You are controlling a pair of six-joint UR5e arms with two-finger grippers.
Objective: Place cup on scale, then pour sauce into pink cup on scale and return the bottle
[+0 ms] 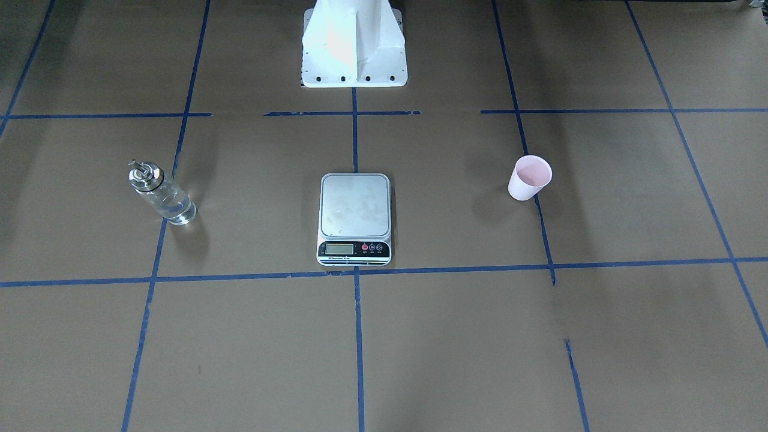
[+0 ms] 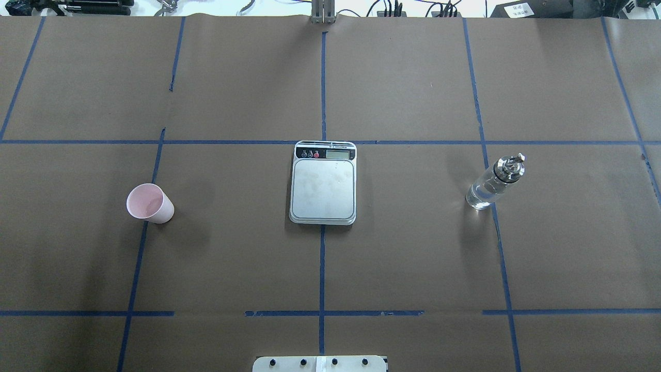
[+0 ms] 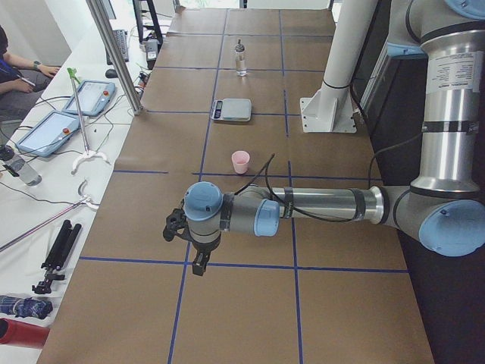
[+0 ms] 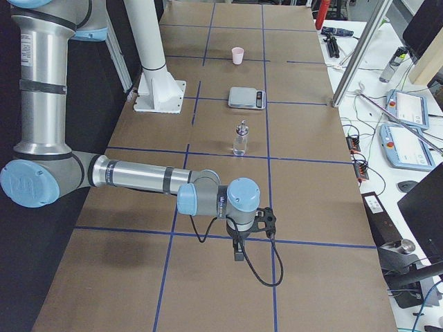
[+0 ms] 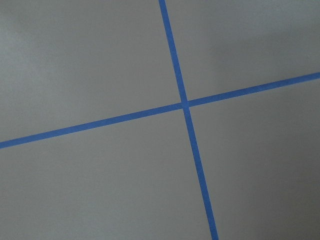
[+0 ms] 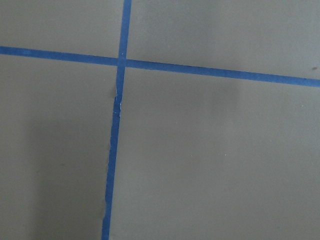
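The pink cup [image 2: 150, 203] stands on the counter [image 2: 232, 248] at the robot's left, well apart from the empty kitchen scale [image 2: 323, 181]. The glass bottle [image 2: 493, 183] stands at its right. Whether the left pincer [image 3: 198, 264] and right pincer [image 4: 237, 250] are apart or together, I cannot tell.

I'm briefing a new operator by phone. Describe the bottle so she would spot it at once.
Find the kitchen scale in the middle of the brown table. The bottle stands upright on the robot's right of it. It is clear glass with a silver pourer cap, unlike the opaque pink cup on the scale's other side.

Bright, soft shadows; wrist views seemingly soft-focus.
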